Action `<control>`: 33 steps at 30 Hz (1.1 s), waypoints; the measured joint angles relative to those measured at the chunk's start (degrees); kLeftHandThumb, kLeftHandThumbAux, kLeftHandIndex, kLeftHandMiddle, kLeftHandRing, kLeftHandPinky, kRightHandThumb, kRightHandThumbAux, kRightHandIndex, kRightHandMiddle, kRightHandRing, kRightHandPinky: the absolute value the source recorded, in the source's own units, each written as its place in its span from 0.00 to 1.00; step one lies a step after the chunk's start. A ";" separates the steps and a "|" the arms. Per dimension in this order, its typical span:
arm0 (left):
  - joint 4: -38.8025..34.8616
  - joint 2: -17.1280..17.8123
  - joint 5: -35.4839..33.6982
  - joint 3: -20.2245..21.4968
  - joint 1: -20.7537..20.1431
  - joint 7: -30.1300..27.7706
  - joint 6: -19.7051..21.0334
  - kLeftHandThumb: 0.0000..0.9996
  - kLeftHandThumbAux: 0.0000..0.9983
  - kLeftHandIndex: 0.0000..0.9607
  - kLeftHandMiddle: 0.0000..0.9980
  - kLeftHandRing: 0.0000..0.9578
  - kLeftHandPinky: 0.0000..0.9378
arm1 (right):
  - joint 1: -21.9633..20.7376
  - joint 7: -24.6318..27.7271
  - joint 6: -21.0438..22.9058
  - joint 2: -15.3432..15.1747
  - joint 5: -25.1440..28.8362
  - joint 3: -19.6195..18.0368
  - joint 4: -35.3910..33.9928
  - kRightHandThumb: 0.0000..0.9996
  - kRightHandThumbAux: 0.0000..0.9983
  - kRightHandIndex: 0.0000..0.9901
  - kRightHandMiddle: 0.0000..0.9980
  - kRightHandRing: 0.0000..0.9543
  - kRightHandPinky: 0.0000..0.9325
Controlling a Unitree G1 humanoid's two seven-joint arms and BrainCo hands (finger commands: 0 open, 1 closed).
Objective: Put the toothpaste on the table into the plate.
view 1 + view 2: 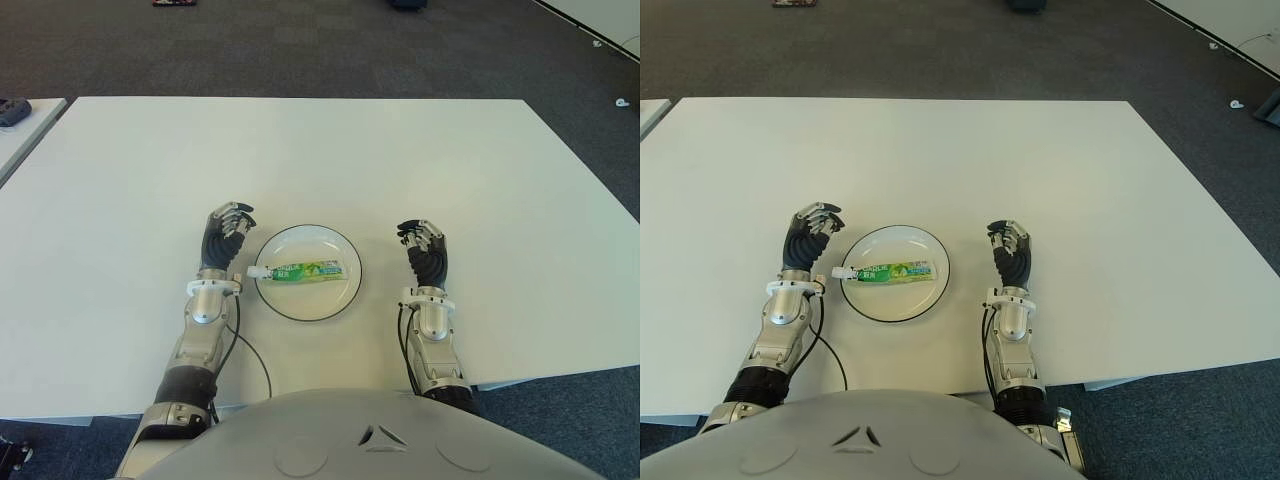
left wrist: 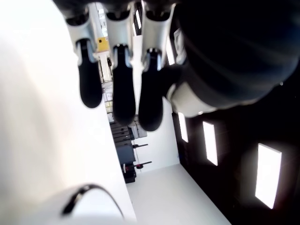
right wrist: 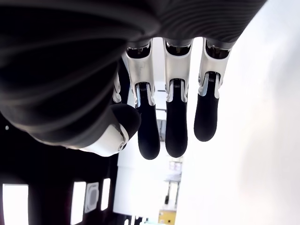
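The toothpaste [image 1: 305,270] lies flat inside the white plate [image 1: 340,245], a green and white tube stretched crosswise, its white cap end resting at the plate's rim on the robot's left. The plate has a thin dark edge and sits on the white table [image 1: 320,160], near the front edge, between the two hands.

The left hand [image 1: 226,234] shows just beside the plate on its left, close to the tube's cap but apart from it. The right hand [image 1: 424,250] shows on the plate's other side, a little farther from the rim. From the head camera both hands look loosely curled, fingertips bent over, with nothing between them.

The wrist cameras add what the head view cannot. The left wrist view looks along the dark fingers [image 2: 124,93], which hang fairly straight and side by side with no object in them, and a curved dark-edged shape at one corner is probably the plate's rim, though it is too close to be sure. The right wrist view shows the same thing for the other hand: three dark fingers [image 3: 176,126] relaxed and parted, the thumb tucked alongside, holding nothing, with pale table surface beside them.
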 measured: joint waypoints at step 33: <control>-1.03 1.11 2.36 0.32 3.19 0.34 2.36 0.71 0.72 0.45 0.62 0.65 0.63 | -1.16 0.91 1.11 -0.44 0.14 -0.64 0.16 0.70 0.73 0.43 0.46 0.47 0.47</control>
